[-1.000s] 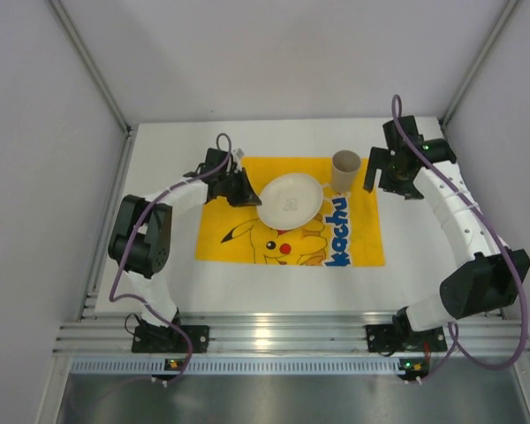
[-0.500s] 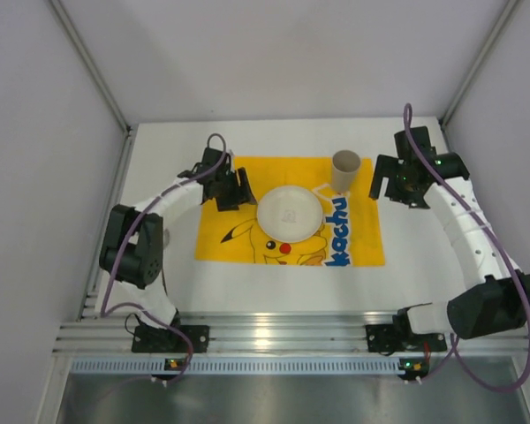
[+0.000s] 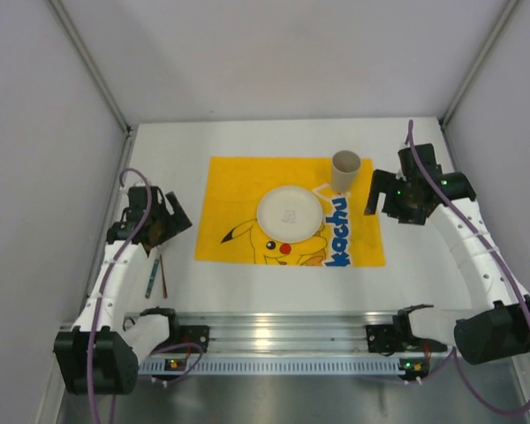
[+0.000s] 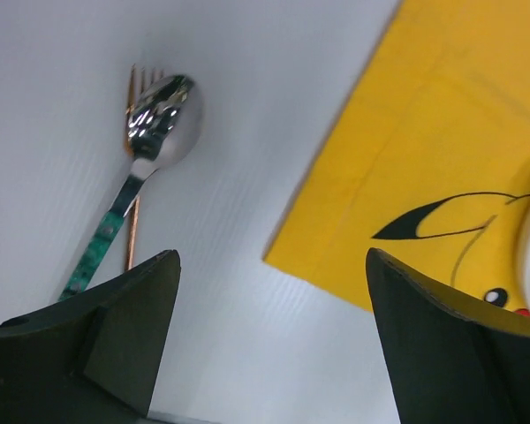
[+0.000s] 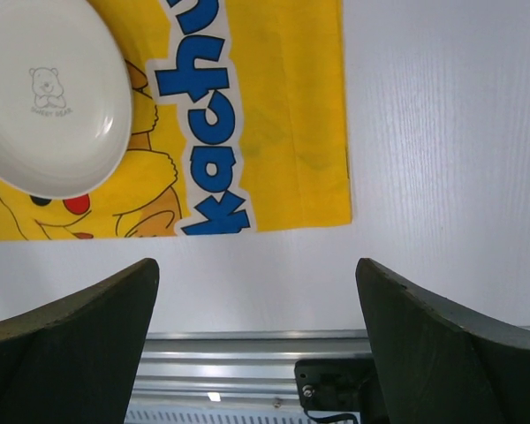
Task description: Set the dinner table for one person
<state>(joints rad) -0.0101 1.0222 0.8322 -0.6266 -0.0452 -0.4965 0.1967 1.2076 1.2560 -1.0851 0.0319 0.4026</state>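
Top external view: the dinner table (image 3: 274,283) is being shown as a wide white surface, with a slotted metal rail (image 3: 274,340) running along its near edge. A yellow cartoon mat (image 3: 238,181) is lying flat at the middle of the table. A white plate (image 3: 290,215) is being borne at the mat's centre, and a beige cup (image 3: 345,170) is standing upright just beside it, towards the mat's far edge (right of centre).

Near the table's left edge, off the mat, a spoon (image 4: 128,194) with a green handle is being seen lying alongside a copper-coloured fork (image 4: 132,234). The spoon's bowl is overlapping the fork's tines in the left wrist view (whether they are touching cannot be told).

The left gripper (image 4: 269,265) is being held above the bare table between this cutlery and the mat's near left corner, its jaws spread wide and nothing being grasped. The right gripper (image 5: 256,269) is being held off the mat's right edge, near the cup, likewise released, with only bare table and the mat's near right corner being framed between its fingers.
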